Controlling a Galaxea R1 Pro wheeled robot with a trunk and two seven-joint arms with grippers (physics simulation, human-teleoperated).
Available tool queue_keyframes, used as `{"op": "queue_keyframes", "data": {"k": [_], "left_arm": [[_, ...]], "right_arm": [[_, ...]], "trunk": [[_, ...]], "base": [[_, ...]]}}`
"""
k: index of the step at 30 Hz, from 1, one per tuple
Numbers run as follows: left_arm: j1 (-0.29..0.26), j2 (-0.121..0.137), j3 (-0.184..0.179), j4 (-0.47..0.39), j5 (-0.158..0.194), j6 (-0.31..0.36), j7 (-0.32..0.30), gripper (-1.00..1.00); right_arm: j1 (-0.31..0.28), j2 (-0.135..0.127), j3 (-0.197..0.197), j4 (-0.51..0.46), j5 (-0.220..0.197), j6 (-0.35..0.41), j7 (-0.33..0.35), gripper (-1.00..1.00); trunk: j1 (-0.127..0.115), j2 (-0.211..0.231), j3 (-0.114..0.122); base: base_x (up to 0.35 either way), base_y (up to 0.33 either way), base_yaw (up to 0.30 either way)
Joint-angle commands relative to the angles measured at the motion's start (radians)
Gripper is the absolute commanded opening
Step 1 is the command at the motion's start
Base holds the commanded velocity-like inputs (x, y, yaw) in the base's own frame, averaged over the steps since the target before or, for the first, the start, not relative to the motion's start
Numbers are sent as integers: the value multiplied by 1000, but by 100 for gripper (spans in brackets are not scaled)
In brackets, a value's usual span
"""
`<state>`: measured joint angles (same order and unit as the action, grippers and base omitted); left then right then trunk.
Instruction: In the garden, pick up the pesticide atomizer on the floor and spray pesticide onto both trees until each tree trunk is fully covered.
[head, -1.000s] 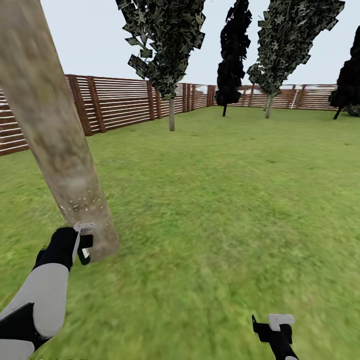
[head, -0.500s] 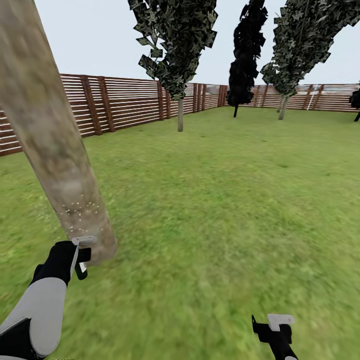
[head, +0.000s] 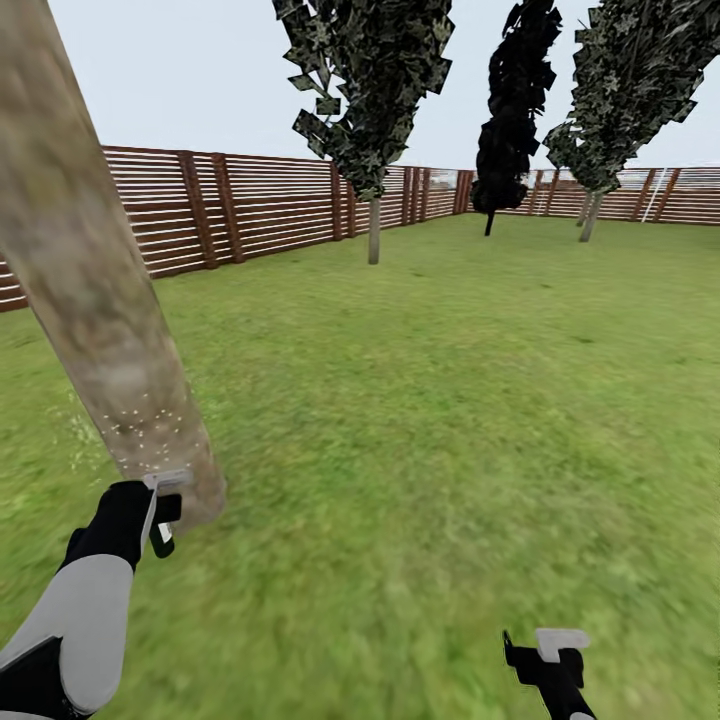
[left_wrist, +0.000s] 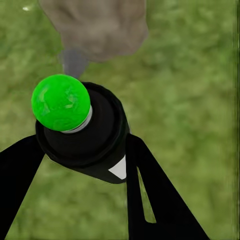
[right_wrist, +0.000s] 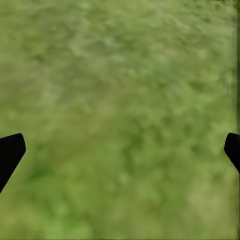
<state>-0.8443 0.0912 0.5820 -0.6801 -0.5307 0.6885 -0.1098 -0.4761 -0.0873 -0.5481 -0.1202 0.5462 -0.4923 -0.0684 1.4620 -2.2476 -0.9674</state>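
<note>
— What runs along the back of the lawn?
— A brown slatted fence, with darker upright posts, turning a corner far off.
— And above it?
— Pale grey sky, flat and cloudless.
— Anything standing by the far fence?
— A dark, nearly black conifer, narrow and tall, just before the slats.

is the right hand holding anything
No, the right hand is open in its wrist view, with just grass between its spread fingertips.
</note>
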Motion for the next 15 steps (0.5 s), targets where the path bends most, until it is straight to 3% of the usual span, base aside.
{"op": "queue_keyframes", "data": {"k": [1,7,11,13,15], "left_arm": [[-1,-1,4,-2,-11,3,-10,-100],[-1,-1,4,-4,-11,3,-9,-100],[-1,-1,4,-2,-12,3,-9,-100],[40,-1,4,8,-11,-1,-10,-100],[75,-1,4,8,-10,-51,-10,-100]], "right_arm": [[-1,0,-4,2,11,-3,-6,100],[-1,0,-4,2,11,-3,-6,100],[-1,0,-4,2,11,-3,-6,100],[-1,0,-4,2,11,-3,-6,100],[-1,0,-4,2,11,-3,-6,100]], "trunk": [[0,0,-1],[0,0,-1],[0,0,-1],[0,0,-1],[0,0,-1]], "base": [[129,-249,0],[113,-255,19],[101,-260,185],[9,-271,275],[-33,-272,277]]}}
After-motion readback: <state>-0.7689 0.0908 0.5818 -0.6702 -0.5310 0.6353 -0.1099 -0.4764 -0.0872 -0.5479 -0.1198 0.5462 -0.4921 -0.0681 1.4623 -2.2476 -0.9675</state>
